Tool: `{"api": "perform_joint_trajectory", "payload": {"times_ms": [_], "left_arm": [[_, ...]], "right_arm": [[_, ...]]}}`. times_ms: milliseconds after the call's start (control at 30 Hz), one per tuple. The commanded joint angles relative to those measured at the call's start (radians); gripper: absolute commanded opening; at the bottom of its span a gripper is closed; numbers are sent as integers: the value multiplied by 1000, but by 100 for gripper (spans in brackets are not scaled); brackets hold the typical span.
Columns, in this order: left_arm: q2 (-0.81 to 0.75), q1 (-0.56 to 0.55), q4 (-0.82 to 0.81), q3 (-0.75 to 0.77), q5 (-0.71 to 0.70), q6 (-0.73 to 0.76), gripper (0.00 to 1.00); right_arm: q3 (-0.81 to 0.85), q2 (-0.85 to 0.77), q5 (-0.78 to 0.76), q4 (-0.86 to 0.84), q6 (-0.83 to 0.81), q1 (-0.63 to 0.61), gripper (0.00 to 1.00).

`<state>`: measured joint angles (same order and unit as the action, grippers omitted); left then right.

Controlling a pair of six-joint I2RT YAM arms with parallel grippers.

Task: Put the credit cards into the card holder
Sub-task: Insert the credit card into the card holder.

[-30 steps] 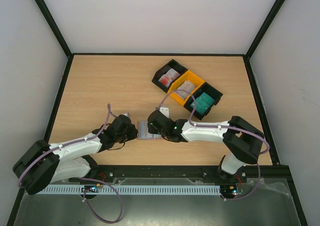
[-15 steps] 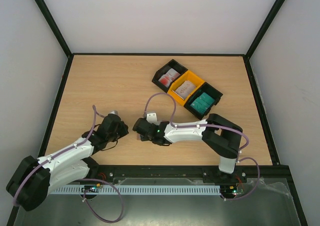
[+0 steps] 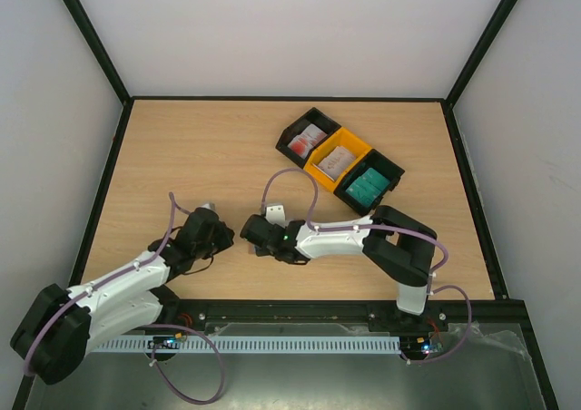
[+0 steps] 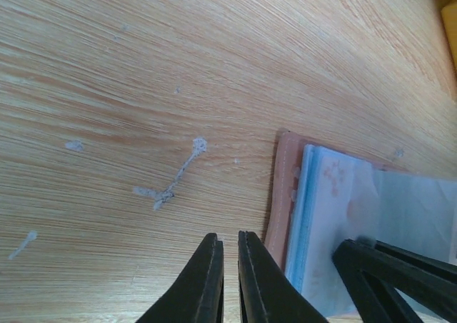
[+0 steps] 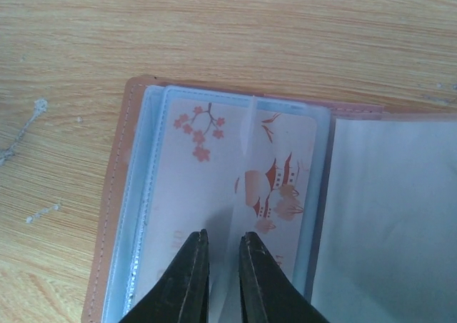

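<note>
The card holder (image 5: 118, 194) lies open on the table, with a brown edge and blue-grey clear sleeves. A white card with red marks (image 5: 193, 166) sits in its left sleeve. My right gripper (image 5: 221, 239) hovers over that card with its jaws a narrow gap apart, and a clear sleeve leaf stands between them. In the top view the right gripper (image 3: 250, 233) covers the holder. My left gripper (image 4: 228, 241) is shut and empty over bare wood, just left of the holder (image 4: 282, 187). It also shows in the top view (image 3: 227, 239).
A row of small trays stands at the back right: a black one with red-marked cards (image 3: 309, 138), a yellow one with pale cards (image 3: 338, 161) and a black one with teal cards (image 3: 370, 185). A right gripper finger (image 4: 400, 273) shows in the left wrist view.
Over the last second my right gripper moved left over the holder, hiding it in the top view. My left gripper drew back to the left. Little has changed in the last half second.
</note>
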<state>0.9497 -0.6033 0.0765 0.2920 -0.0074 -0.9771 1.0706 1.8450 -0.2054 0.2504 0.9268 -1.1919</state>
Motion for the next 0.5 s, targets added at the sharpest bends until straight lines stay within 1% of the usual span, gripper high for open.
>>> {"api": "perform_joint_trajectory", "payload": {"times_ms": [0, 100, 167, 300, 367, 467], "left_arm": [[-23, 6, -5, -17, 19, 11, 11], [-32, 5, -16, -20, 41, 19, 15], [-40, 6, -31, -23, 72, 22, 19], [-63, 6, -89, -37, 139, 19, 29], [-65, 7, -135, -51, 184, 16, 36], [-46, 7, -211, -64, 254, 10, 43]], "right_arm": [[20, 25, -30, 15, 10, -6, 11], [4, 13, -36, -6, 15, -6, 3], [-14, -8, -37, -34, 20, -6, 2], [-66, -66, -41, -95, 42, -5, 2], [-86, -94, -42, -118, 54, -5, 2], [-106, -119, -42, -136, 66, -3, 2]]}}
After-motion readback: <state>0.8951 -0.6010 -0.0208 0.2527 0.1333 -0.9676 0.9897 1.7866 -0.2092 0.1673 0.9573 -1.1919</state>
